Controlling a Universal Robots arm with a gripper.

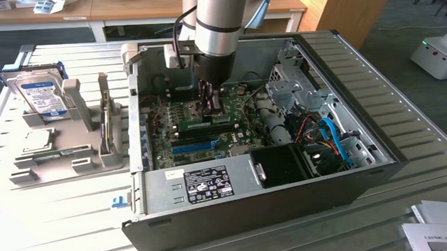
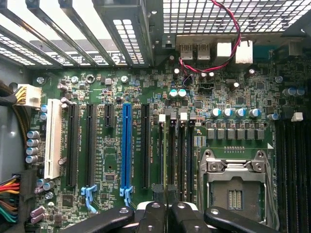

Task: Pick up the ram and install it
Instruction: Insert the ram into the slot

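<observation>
One gripper hangs over the black memory slots, twelve o'clock of the blue slot; its fingers sit nearly pressed together.

The single arm reaches almost straight down, its silver wrist section ending in a dark pincer that points downward. From the wrist view the two fingers are drawn close, parallel, with a thin gap between them and the outer links splayed wide

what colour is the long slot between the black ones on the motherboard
Blue. The long slot shows best in the wrist view.
</observation>
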